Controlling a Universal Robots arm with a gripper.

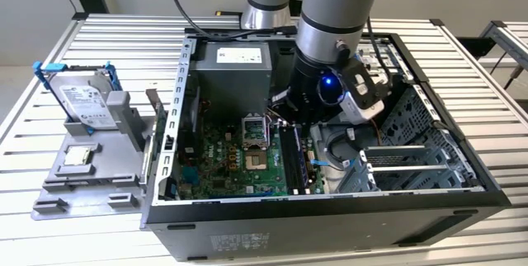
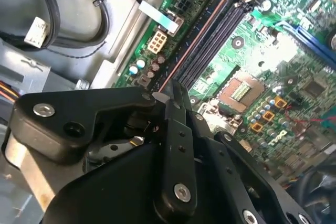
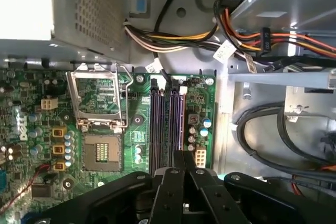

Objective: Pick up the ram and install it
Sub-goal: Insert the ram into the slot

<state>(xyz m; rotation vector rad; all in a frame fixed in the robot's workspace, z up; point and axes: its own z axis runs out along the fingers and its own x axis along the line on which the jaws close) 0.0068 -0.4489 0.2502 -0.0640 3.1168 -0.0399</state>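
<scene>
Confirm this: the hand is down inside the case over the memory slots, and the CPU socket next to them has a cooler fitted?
No cooler: the CPU socket is bare, as the first wrist view shows. The hand is indeed over the memory slots.

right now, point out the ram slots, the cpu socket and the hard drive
ram slots [image 3: 156,129], first wrist view, on the middle of one dark slot
cpu socket [image 3: 102,153], first wrist view, on its open contact field
hard drive [image 1: 83,102], exterior view, on its labelled face
</scene>
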